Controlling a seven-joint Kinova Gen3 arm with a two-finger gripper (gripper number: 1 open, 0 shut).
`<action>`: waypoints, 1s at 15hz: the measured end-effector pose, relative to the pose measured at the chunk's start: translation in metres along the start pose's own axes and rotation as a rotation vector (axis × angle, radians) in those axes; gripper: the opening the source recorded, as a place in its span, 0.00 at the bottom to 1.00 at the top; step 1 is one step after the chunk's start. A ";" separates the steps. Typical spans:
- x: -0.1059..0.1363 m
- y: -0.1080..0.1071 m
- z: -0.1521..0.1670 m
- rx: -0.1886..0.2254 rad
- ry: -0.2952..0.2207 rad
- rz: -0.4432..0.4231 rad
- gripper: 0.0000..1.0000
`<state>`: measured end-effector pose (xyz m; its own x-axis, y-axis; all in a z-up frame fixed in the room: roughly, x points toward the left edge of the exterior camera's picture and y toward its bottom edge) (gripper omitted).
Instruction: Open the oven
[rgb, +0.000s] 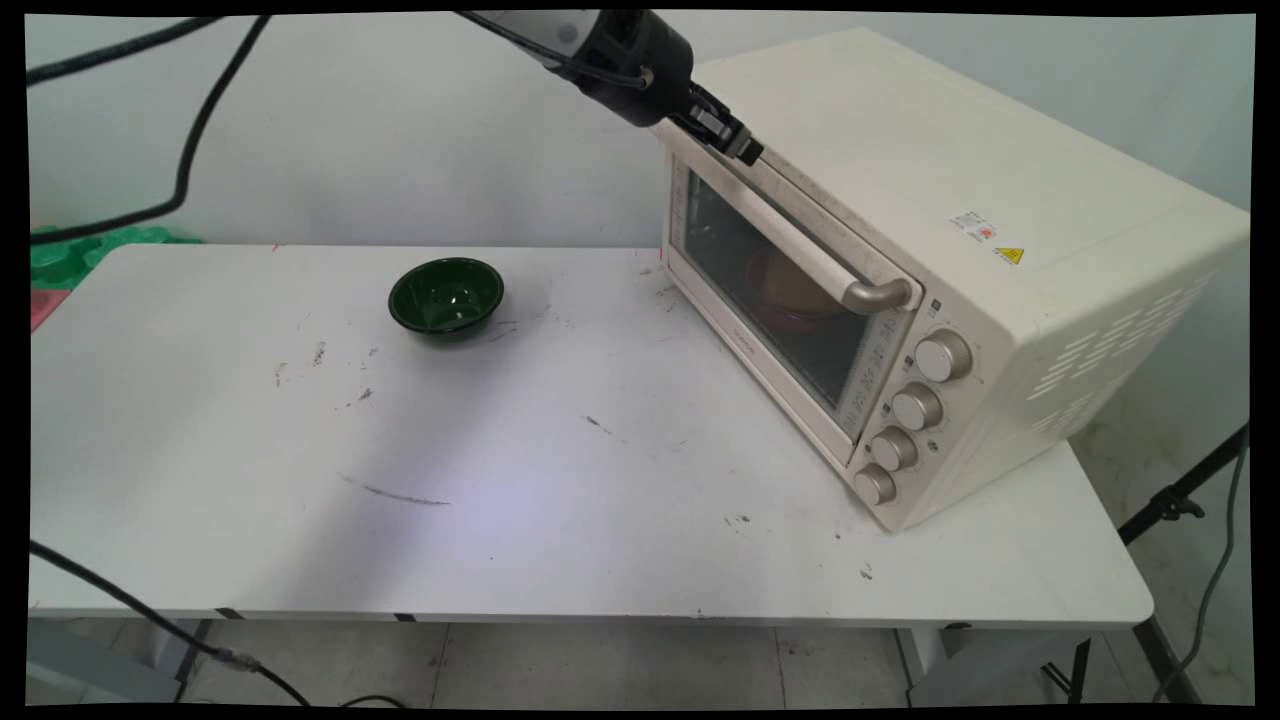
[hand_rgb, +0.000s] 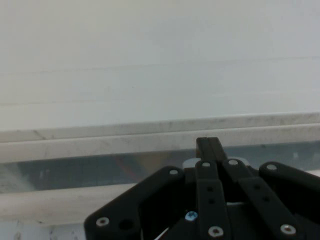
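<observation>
Main view: hand (rgb: 745, 148) closed against oven (rgb: 930, 250) door's top edge.

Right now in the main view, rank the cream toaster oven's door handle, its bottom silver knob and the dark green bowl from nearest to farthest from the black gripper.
1. The cream toaster oven's door handle, just below the black gripper at the oven door's top edge.
2. The dark green bowl, on the white table to the picture's left.
3. The bottom silver knob, lowest of the four on the oven's front.

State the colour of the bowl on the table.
Dark green, glossy; the bowl shows best in the main view.
</observation>
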<state>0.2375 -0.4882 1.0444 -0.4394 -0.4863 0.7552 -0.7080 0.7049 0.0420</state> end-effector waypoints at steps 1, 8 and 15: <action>0.000 0.000 0.001 0.002 -0.005 0.001 0.00; -0.003 0.003 0.016 0.018 -0.045 0.010 0.00; -0.006 0.005 0.026 0.025 -0.065 0.011 0.00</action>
<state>0.2223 -0.4951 1.0228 -0.4819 -0.5116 0.7114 -0.7161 0.6978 0.0167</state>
